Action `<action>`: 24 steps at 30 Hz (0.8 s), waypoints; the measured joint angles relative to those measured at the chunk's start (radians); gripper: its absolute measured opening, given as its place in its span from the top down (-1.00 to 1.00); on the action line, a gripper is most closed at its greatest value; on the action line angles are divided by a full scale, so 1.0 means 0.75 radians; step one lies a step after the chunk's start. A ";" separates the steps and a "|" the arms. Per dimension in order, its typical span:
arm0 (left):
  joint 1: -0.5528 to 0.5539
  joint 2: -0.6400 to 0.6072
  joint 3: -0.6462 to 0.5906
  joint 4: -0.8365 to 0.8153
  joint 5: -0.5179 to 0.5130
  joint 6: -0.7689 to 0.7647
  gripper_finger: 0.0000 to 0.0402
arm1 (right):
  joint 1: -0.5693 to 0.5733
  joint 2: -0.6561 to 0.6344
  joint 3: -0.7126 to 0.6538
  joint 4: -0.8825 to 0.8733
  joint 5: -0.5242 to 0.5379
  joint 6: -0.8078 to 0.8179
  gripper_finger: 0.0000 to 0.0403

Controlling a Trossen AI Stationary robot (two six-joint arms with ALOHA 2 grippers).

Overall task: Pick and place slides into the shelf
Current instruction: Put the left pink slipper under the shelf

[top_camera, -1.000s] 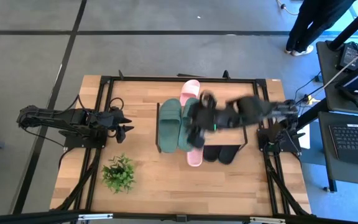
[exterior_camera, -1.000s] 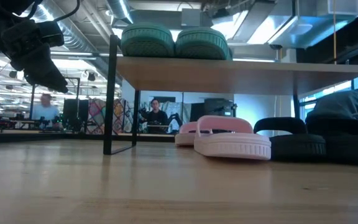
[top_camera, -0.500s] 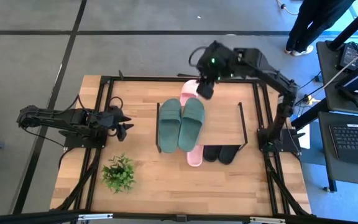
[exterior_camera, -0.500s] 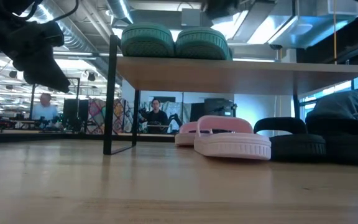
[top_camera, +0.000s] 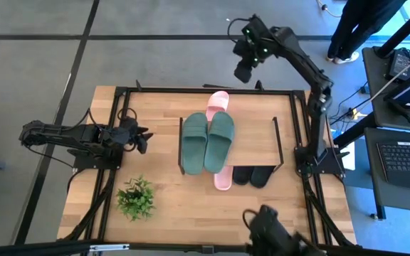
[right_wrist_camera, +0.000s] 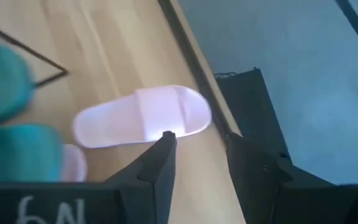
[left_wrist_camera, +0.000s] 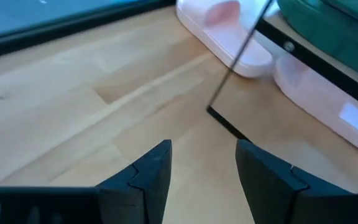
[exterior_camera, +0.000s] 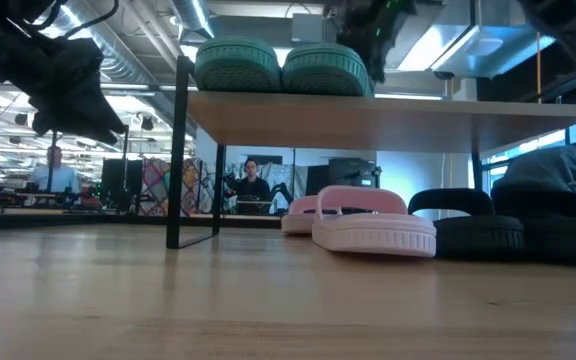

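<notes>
Two green slides (top_camera: 206, 141) lie side by side on the shelf's top board (top_camera: 256, 139), soles down. One pink slide (top_camera: 218, 101) sticks out from under the shelf's far side, another (top_camera: 223, 180) from under its near side. Beside that one, the black slides (top_camera: 253, 176) rest on the table under the shelf. My right gripper (top_camera: 246, 69) hangs open and high beyond the table's far edge, with the far pink slide (right_wrist_camera: 142, 115) below it. My left gripper (top_camera: 141, 139) stands open at the table's left, nothing between its fingers (left_wrist_camera: 160, 163).
A small potted plant (top_camera: 135, 197) stands near the front left. The shelf's thin black legs (exterior_camera: 178, 170) stand on the table. A dark blurred shape (top_camera: 270, 229) shows at the near edge. A person (top_camera: 354, 28) stands on the floor at the far right.
My right gripper has swung from over the green slides on the shelf toward the table's far edge and past it, staying open with nothing in it. My left gripper has rolled its wrist where it stands. The slides have not moved.
</notes>
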State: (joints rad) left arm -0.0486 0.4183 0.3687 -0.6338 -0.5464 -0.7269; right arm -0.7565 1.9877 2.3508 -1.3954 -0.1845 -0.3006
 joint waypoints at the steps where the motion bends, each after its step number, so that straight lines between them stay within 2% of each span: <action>1: 0.000 0.000 0.000 0.000 -0.020 -0.001 0.15 | -0.018 0.027 0.000 0.012 -0.002 -0.031 0.30; 6: 0.000 0.000 0.000 -0.001 -0.067 -0.007 0.15 | -0.065 0.161 -0.001 0.062 -0.017 -0.141 0.30; 12: 0.000 0.000 0.000 -0.001 -0.120 -0.009 0.15 | -0.069 0.319 -0.001 0.071 -0.215 -0.207 0.30; 18: 0.000 0.000 0.000 -0.002 -0.195 -0.010 0.15 | -0.058 0.459 -0.001 0.156 -0.223 -0.209 0.30; 24: 0.001 0.001 0.000 -0.002 -0.199 -0.010 0.15 | -0.058 0.536 -0.001 0.202 -0.223 -0.203 0.30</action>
State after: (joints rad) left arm -0.0479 0.4187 0.3687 -0.6353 -0.6956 -0.7341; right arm -0.7998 2.3896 2.3505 -1.2440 -0.3515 -0.4532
